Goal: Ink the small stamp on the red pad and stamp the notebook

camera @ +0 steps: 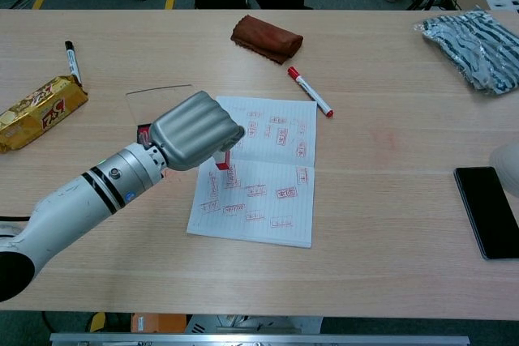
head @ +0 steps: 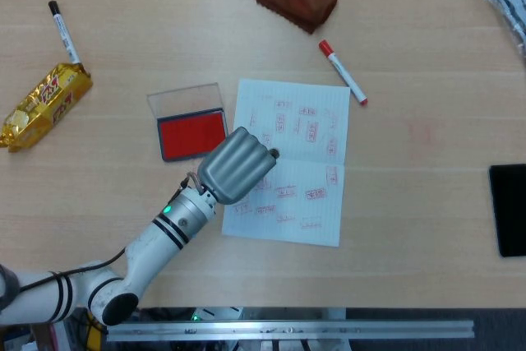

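I've got the small stamp (camera: 223, 160) pinched under my left hand (head: 237, 165), its red face pointing down just over the notebook (head: 316, 203)'s left side, so I'm reckoning it's lined up for a print. Red pad (head: 192, 134) sits open beside the notebook, lid flipped back.
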Tool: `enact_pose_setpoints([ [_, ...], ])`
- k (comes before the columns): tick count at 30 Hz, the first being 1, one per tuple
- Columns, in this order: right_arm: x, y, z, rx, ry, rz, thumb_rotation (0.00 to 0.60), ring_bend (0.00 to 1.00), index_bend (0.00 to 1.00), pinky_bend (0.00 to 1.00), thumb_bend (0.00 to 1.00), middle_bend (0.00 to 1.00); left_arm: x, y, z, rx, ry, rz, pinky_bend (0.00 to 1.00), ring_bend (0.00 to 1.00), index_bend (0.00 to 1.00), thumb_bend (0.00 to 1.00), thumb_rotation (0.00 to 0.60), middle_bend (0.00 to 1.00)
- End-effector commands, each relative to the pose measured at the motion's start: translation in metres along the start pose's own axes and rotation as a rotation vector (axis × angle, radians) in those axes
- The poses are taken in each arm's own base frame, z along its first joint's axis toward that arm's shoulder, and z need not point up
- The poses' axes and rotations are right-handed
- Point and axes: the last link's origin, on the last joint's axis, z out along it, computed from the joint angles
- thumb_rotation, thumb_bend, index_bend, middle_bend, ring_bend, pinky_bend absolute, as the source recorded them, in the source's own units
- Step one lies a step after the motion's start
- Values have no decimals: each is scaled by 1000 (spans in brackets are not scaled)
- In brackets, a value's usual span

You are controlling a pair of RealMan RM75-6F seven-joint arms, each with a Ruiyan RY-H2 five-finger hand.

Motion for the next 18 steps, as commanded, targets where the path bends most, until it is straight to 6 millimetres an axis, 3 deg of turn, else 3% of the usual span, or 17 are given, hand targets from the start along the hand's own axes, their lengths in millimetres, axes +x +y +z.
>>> enact_pose_setpoints([
  [1, 0, 0, 0, 0, 0, 0, 600, 360, 331, 459, 159, 400, -2, 9, 3, -19, -4, 12, 1000, 1000, 580, 290, 600, 1000],
  [18, 3, 4, -2, -9, 1, -5, 600, 360, 331, 459, 159, 400, -4, 34, 24, -23, -1, 26, 1000, 1000, 580, 289, 600, 1000],
])
